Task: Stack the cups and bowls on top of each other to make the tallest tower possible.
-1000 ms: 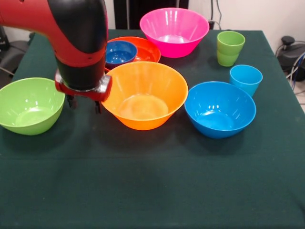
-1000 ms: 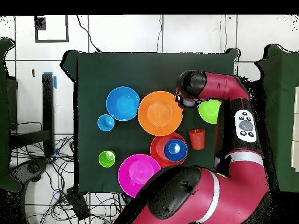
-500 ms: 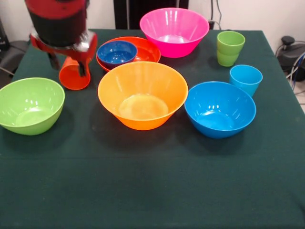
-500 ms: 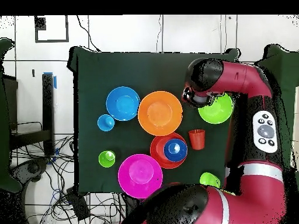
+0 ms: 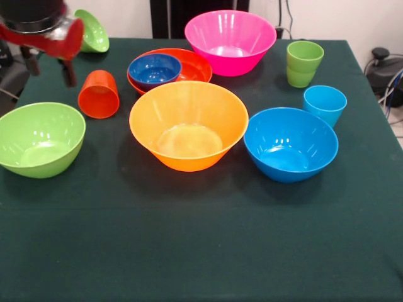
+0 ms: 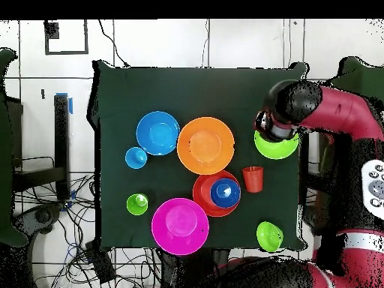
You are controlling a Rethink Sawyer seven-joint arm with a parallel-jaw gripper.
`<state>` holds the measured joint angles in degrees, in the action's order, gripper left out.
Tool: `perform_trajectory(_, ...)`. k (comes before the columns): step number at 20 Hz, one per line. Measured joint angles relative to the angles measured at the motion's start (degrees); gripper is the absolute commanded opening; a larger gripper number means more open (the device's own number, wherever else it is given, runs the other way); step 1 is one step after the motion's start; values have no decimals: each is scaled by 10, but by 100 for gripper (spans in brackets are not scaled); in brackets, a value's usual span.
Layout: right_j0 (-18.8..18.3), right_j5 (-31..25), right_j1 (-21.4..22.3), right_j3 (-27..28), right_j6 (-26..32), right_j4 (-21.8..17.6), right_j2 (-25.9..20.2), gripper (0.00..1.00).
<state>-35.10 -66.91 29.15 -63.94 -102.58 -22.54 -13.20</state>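
Empty gripper raised at a tabletop corner; no tower begun.

Front view: the red-and-black gripper (image 5: pixel 45 68) hangs fingers spread, holding nothing, up and to the left of the glossy orange plastic cup (image 5: pixel 99 94) lying tipped; the small dark blue bowl (image 5: pixel 155 68) sits inside the red-orange bowl (image 5: pixel 189 61), the only nesting so far.
Overhead view: the gripper (image 6: pixel 275 127) hovers over the lime green bowl (image 6: pixel 276 147) by the table's edge. Next move likely calls for descending onto one rim to grasp.

Bright, even light from above; white glare spots on the glossy orange bowl (image 5: pixel 189 124), soft shadows beneath.
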Motion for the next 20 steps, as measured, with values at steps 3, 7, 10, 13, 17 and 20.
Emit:
perform_trajectory(3,-27,36,-2,-18,1,-1,-10,100)
perform_trajectory(7,-74,102,-15,-48,10,-2,-25,100)
perform_trajectory(10,-90,119,-24,-57,16,-4,-29,100)
perform_trajectory(13,-98,121,-32,-65,23,-12,-33,100)
perform_trajectory(17,-99,121,-38,-76,31,-21,-44,100)
perform_trajectory(20,-99,121,-38,-84,34,-26,-58,100)
